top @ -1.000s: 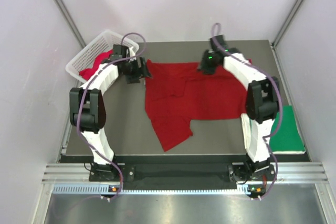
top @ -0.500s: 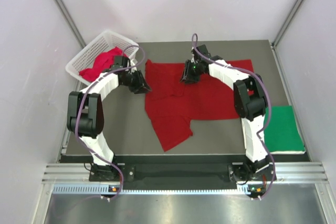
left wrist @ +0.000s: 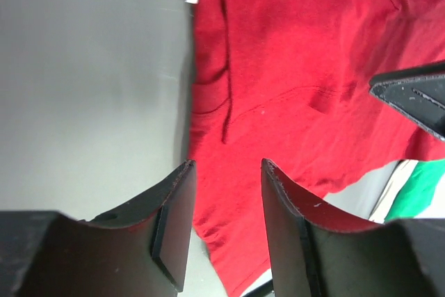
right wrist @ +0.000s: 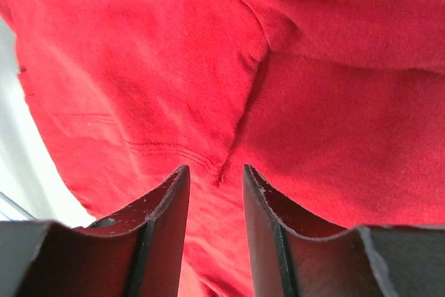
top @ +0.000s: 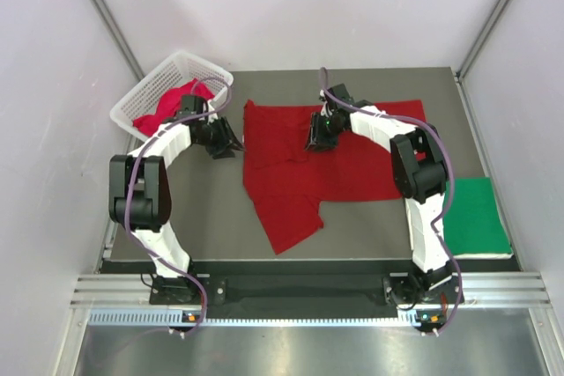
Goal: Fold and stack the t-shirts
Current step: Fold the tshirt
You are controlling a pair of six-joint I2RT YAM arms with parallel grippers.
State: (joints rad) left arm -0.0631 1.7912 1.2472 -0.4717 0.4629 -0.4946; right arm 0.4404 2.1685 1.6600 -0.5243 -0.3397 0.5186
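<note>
A dark red t-shirt (top: 344, 165) lies spread and creased on the grey table (top: 203, 209). My left gripper (top: 224, 142) is open and empty, just off the shirt's left edge. In the left wrist view, the left gripper (left wrist: 228, 172) stands over that shirt's edge (left wrist: 299, 67). My right gripper (top: 319, 135) is open, low over the shirt's upper middle. In the right wrist view, the right gripper (right wrist: 215, 175) straddles a crease in the red cloth (right wrist: 327, 123) without gripping it. A folded green t-shirt (top: 477, 217) lies at the right edge. More red shirts (top: 169, 105) fill the basket.
The white lattice basket (top: 141, 94) stands at the back left corner, close to my left arm. Grey walls close in both sides and the back. The green shirt's corner shows in the left wrist view (left wrist: 421, 189).
My right gripper has moved left and down onto the shirt's upper middle. My left gripper has shifted toward the front of the table, along the shirt's edge. The shirt has not moved.
</note>
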